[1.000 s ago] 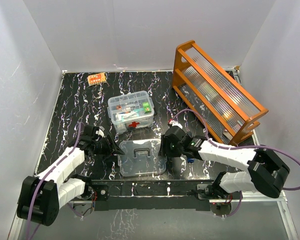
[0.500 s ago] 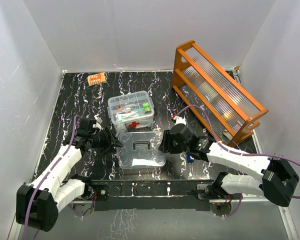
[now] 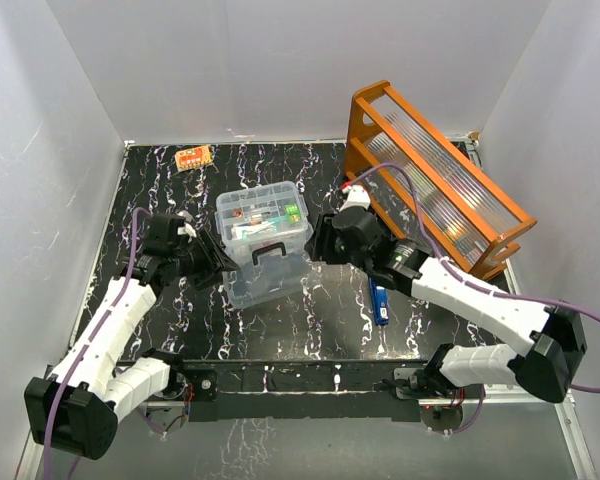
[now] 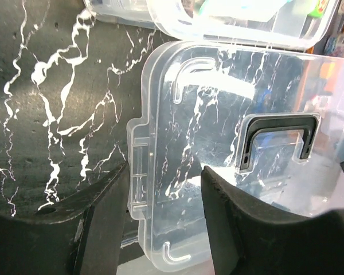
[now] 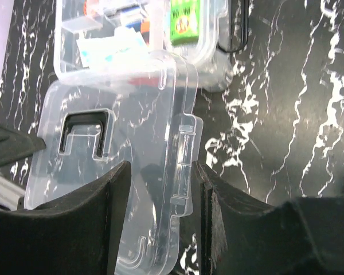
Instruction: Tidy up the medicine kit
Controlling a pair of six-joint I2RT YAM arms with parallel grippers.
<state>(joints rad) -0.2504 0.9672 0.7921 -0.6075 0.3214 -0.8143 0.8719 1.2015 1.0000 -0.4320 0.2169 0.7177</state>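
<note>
The left tool (image 4: 163, 189) is found closed on the left edge of the clear lid (image 4: 218, 143), the edge tab being pinched between its two fingers (image 4: 103, 206). The right tool (image 5: 160, 189) is found clamped likewise on the opposite, right edge of the same lid, with a finger on either face. In the overhead view the left tool (image 3: 218, 262) and the right tool (image 3: 320, 245) are seen facing each other, with the lid carried between them.

The clear lid (image 3: 268, 272) is held tilted, its dark handle (image 3: 269, 252) facing upward. Its far edge is overlapped with the near wall of the medicine kit box (image 3: 260, 215). Whether its near edge touches the surface (image 3: 160, 190) cannot be told.

The box is placed uncovered at the middle of the surface, slightly toward the far edge. Small packets are seen in its top tray, among them a green packet (image 5: 186, 20) at the right end.

An orange wooden rack (image 3: 435, 185) with ribbed clear panels is noted along the right edge, running toward the far right corner. A blue object (image 3: 380, 300) is noted on the surface beneath the right arm. A small orange packet (image 3: 193, 156) is noted near the far left corner.
</note>
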